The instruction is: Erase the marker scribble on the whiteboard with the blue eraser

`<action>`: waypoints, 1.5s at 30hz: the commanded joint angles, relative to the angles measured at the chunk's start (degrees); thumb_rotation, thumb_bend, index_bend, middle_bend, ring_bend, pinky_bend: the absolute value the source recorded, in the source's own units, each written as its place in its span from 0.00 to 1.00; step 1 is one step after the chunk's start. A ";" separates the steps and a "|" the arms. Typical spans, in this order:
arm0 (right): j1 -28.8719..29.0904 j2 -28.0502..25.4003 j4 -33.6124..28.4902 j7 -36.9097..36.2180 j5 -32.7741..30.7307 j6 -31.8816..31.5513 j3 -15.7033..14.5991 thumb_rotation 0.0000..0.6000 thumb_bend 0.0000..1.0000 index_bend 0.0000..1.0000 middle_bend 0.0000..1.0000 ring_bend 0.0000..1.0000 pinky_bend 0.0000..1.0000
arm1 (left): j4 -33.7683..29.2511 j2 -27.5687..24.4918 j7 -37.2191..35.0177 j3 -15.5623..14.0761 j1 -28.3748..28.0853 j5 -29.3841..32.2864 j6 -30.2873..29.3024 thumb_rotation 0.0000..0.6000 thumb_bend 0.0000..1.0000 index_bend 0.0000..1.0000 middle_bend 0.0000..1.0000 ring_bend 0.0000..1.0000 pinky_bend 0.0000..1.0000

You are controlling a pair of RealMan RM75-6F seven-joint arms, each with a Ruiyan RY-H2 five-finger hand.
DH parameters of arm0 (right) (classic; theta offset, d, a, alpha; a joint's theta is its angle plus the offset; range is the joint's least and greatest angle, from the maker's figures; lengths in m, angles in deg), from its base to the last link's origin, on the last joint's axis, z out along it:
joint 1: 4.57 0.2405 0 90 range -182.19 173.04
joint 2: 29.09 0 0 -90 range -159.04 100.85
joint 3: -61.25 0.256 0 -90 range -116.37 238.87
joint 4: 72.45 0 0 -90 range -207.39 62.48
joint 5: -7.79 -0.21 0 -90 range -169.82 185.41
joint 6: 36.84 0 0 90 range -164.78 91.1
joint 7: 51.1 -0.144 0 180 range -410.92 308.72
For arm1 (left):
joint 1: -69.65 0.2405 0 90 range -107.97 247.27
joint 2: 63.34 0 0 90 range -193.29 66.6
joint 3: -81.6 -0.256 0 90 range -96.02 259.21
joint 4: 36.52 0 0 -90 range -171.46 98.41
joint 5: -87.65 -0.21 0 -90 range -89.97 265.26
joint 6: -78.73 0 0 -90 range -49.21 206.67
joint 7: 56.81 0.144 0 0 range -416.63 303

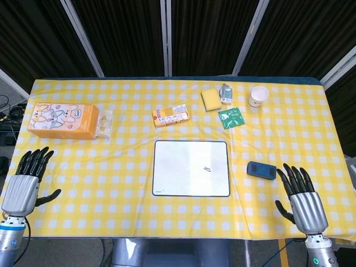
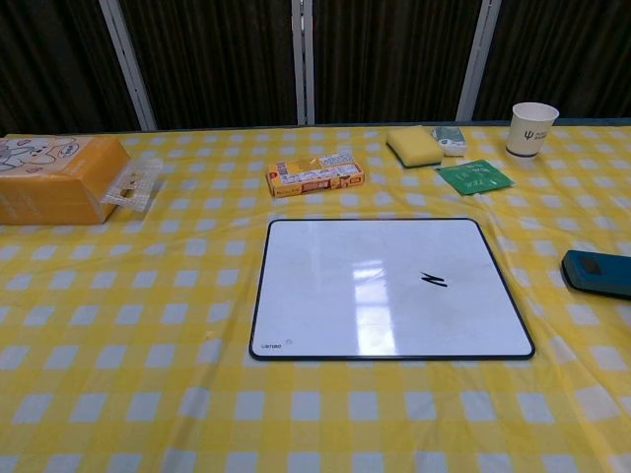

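Observation:
A whiteboard (image 1: 191,168) (image 2: 387,288) with a black rim lies flat in the middle of the table. A small black marker scribble (image 1: 206,168) (image 2: 433,280) sits right of its centre. The blue eraser (image 1: 261,170) (image 2: 597,272) lies on the cloth just right of the board. My right hand (image 1: 302,198) hovers open near the table's front right, a little in front of the eraser, holding nothing. My left hand (image 1: 25,182) is open at the front left, far from the board. Neither hand shows in the chest view.
Along the back stand an orange tissue box (image 1: 63,120), a small snack box (image 1: 171,115), a yellow sponge (image 1: 211,99), a green packet (image 1: 231,118) and a paper cup (image 1: 258,96). The yellow checked cloth (image 1: 111,178) covers the table.

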 commanded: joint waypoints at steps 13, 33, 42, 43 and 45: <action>0.57 -0.29 -0.96 -0.22 -0.81 1.46 0.12 1.00 0.20 0.00 0.00 0.00 0.00 | -0.26 -0.11 -0.11 0.28 -0.18 0.35 0.14 1.00 0.01 0.00 0.00 0.00 0.00; 17.78 3.05 -10.14 16.53 -32.97 29.25 11.72 1.00 0.20 0.19 0.06 0.00 0.00 | 0.35 -0.75 -2.04 1.01 -1.18 2.16 2.11 1.00 0.01 0.00 0.00 0.00 0.00; 25.29 5.91 -6.90 23.48 -50.03 33.64 13.73 1.00 0.20 0.19 0.06 0.00 0.00 | 1.32 -0.17 -2.04 1.33 -2.29 4.42 4.99 1.00 0.01 0.00 0.00 0.00 0.00; 25.86 6.18 -6.36 23.77 -51.09 33.88 13.67 1.00 0.20 0.19 0.06 0.00 0.00 | 1.43 -0.09 -2.03 1.39 -2.39 4.64 5.20 1.00 0.01 0.00 0.00 0.00 0.00; 26.87 6.69 -5.35 24.30 -53.11 34.13 13.50 1.00 0.20 0.20 0.06 0.00 0.00 | 1.63 0.02 -2.01 1.50 -2.55 5.07 5.57 1.00 0.01 0.00 0.00 0.00 0.00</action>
